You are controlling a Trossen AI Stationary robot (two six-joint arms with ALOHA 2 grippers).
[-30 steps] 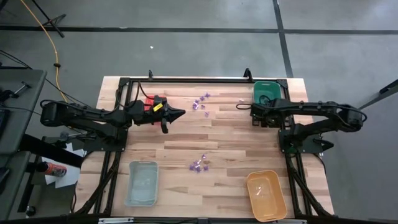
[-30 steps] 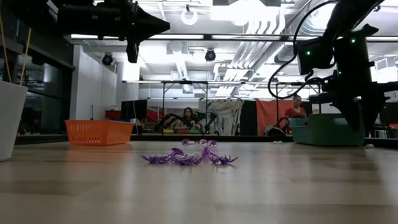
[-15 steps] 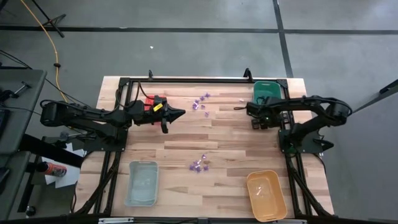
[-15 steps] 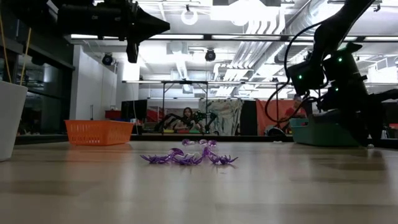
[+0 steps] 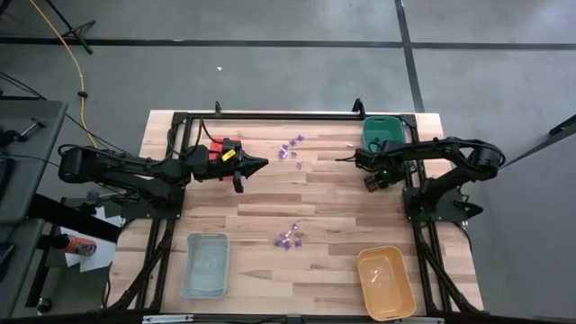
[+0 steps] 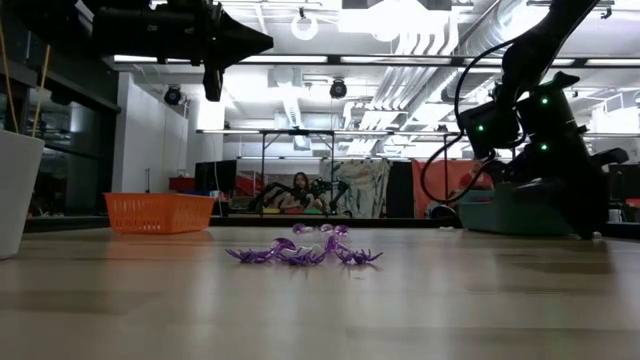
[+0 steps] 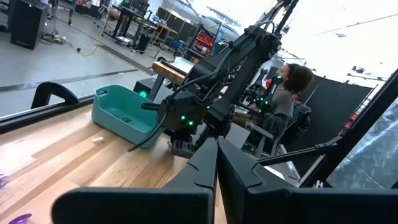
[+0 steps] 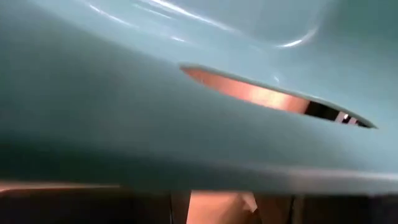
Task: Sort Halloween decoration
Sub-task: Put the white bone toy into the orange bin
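Right end effector (image 5: 369,180) lowered beside green tray (image 5: 382,132) — aperture unclear; purple decoration cluster (image 5: 287,239) sprawls without clear axis.

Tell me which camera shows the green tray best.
The left wrist view: the green tray shows whole, walls and handle slot clear. The high view has it partly under the right arm. The low view gives one side; the right wrist view only its wall, close up.

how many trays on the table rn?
4. Red tray far left, partly under the left arm; green tray far right corner; pale blue tray near left; orange tray near right. None appears hidden.
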